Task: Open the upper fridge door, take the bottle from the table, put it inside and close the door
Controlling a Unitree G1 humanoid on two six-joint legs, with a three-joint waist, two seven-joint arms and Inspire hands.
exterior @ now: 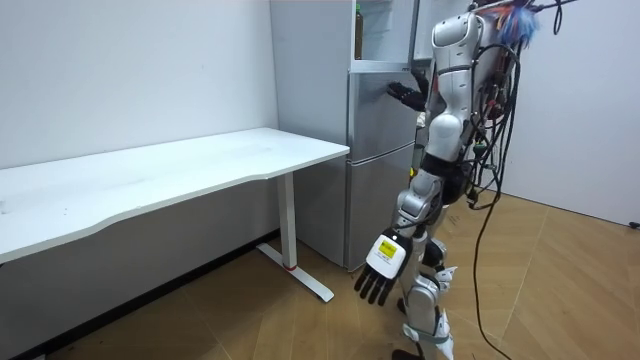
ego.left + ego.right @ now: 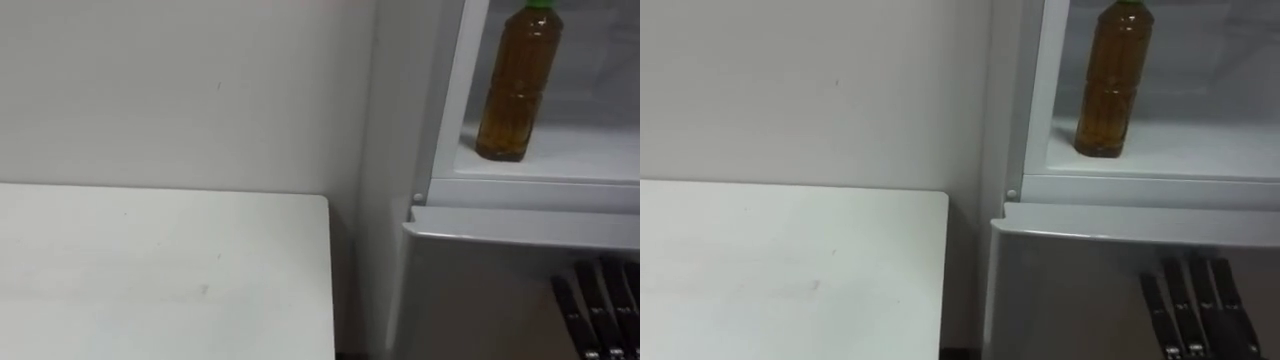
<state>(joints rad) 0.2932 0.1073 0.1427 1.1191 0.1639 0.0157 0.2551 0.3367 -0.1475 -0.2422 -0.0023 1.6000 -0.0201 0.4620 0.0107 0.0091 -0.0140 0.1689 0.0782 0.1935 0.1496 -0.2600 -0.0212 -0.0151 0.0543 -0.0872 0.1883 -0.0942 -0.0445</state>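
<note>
Nearest to the head camera, the right robot hand (image 2: 600, 310) shows at the lower right of the eye views. Its dark fingers (image 2: 1210, 310) are straight and lie side by side, so it is open and holds nothing, and it is in front of the grey lower door (image 2: 480, 300) of the fridge (image 1: 375, 150). In the room view this hand is raised before the fridge at about chest height, and the left robot hand (image 1: 381, 262) hangs down beside the leg, above the wooden floor (image 1: 250, 320), with loose fingers pointing down, also empty. The robot stands upright close before the fridge, facing it. To the robot's left is the white bench (image 2: 150, 270); its far right corner comes near the side of the fridge, with a narrow dark gap between them. Further on, the upper fridge compartment (image 2: 600, 60) is open, and the bottle (image 2: 516, 85) stands upright on its white shelf (image 2: 570, 160), near the left wall of the compartment, well apart from both hands. The bottle holds amber liquid and has a green cap. Behind the bench rises the plain pale wall (image 2: 180, 90)
</note>
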